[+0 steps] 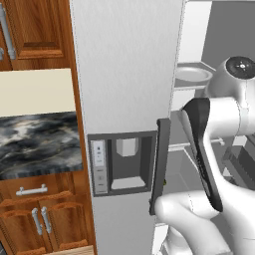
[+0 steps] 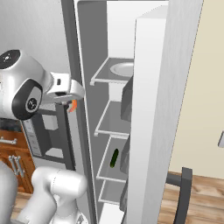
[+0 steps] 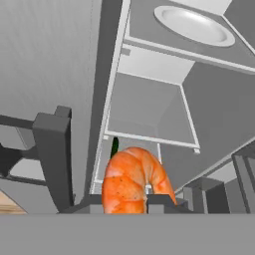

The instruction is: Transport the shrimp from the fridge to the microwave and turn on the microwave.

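Shrimp pinched in the gripper just outside the open fridge.

Left base view: fridge (image 1: 124, 69) door face-on, handle (image 1: 160, 164) at 5 o'clock, marble counter (image 1: 37, 142) at 9.
Right base view: shrimp (image 2: 73, 105) beside the shelves (image 2: 111, 127); open gap between the doors.
Hand view: gripper (image 3: 130, 201) clamps the shrimp; white plate (image 3: 194, 25) at 1 o'clock.
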{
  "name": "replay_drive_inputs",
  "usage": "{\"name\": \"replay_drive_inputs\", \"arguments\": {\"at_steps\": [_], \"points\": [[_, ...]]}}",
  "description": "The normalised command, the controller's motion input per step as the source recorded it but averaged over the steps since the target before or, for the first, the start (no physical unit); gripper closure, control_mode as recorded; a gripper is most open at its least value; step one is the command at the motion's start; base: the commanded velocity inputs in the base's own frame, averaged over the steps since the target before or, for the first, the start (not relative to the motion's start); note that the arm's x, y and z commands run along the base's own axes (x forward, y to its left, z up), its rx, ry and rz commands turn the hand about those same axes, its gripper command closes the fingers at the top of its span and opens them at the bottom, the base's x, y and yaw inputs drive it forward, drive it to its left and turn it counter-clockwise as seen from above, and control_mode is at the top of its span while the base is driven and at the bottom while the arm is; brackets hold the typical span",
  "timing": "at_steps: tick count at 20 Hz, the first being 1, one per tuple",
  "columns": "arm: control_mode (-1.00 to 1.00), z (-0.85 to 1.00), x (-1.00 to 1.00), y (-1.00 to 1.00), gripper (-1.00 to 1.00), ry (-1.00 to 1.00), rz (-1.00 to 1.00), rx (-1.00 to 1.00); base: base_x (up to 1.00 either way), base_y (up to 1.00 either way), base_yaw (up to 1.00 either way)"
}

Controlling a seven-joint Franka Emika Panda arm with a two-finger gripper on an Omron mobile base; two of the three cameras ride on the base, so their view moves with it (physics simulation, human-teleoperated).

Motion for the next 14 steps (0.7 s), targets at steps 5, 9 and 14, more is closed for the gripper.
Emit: {"name": "replay_drive_inputs", "arguments": {"at_steps": [5, 9, 14], "points": [[-1.00, -0.08, -0.34, 0.15, 1.00, 0.00, -0.01, 0.09, 0.00, 0.00, 0.00], [-1.00, -0.10, -0.16, 0.20, 1.00, 0.00, -0.02, 0.07, 0.00, 0.00, 0.00], [-1.00, 0.00, 0.00, 0.02, 1.00, 0.00, 0.00, 0.00, 0.00, 0.00, 0.00]]}}
